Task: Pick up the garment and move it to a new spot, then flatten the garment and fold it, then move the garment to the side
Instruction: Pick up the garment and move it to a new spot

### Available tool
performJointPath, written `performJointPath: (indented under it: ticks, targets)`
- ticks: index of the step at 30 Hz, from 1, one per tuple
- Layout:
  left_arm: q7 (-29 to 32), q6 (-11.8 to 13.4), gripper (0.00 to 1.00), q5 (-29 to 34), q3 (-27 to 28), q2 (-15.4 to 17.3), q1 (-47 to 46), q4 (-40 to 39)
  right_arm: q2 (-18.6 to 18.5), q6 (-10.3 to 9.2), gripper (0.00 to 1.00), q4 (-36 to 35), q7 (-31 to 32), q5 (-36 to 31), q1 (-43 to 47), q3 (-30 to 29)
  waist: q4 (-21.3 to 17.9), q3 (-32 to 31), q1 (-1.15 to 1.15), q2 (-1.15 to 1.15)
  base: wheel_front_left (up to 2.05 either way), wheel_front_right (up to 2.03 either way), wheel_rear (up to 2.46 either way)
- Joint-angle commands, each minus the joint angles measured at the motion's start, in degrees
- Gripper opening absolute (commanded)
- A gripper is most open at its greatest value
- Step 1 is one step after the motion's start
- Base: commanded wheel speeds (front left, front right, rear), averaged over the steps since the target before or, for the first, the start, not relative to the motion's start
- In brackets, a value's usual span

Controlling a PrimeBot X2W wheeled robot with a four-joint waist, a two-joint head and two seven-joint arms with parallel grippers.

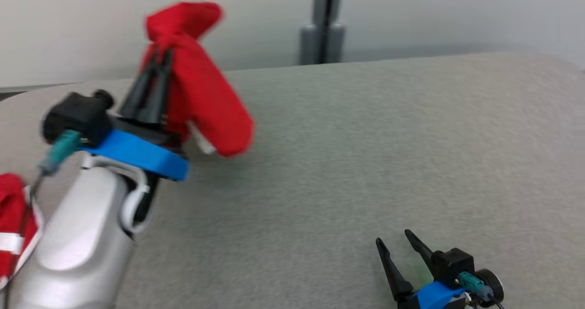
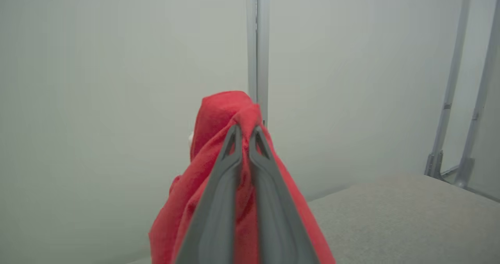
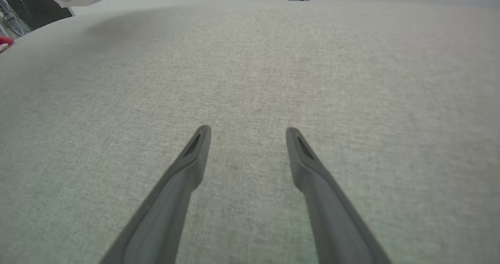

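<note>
Grey cloth-covered table [image 1: 365, 162] spans frame, centre bare. Red garment [image 1: 201, 94] bunched at upper left, hanging clear above table, blurred. Left pincer [image 1: 161, 55] clamped on garment's top fold. Right pincer [image 1: 393, 237] at lower right, fingers apart, low over table. Step judged: carry to new spot. To do well: travel toward bare centre, lower until hem touches and spreads, release late. Right pincer ready for free corner.
</note>
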Motion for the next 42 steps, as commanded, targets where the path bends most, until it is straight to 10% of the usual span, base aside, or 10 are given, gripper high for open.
performJointPath:
  ticks: [1,10,12,13,42]
  targets:
    - [-0.14,-0.04,0.0,0.13,-1.45,-1.5,1.1,-0.72,-0.18,-0.02,1.0,-0.4,-0.02,-0.33,0.76,0.07,-4.73,-2.4,0.0,0.0,0.0,0.0,0.0]
    - [-0.16,0.03,0.0,1.06,-9.54,-8.49,3.28,1.65,-0.17,-0.02,1.0,-3.16,-0.02,0.69,-0.24,0.69,-15.84,0.33,0.0,0.0,0.0,0.0,0.0]
    - [-0.16,0.04,0.45,1.89,-9.48,-9.23,3.95,2.91,-0.14,-0.02,1.0,-3.66,-0.02,0.88,0.06,0.63,-17.12,0.89,0.0,0.0,0.0,0.0,0.0]
    - [-0.16,0.1,1.0,2.48,-9.24,-9.39,4.31,3.73,-0.16,-0.02,1.0,-3.87,-0.02,0.9,0.25,0.45,-17.48,1.1,0.0,0.0,0.0,0.0,0.0]
    - [-0.15,0.2,1.0,13.73,23.57,-13.07,33.18,2.54,-0.21,-0.02,1.0,-3.53,-0.02,-0.09,2.78,-5.08,-1.35,-6.25,0.0,0.0,0.0,0.0,0.0]
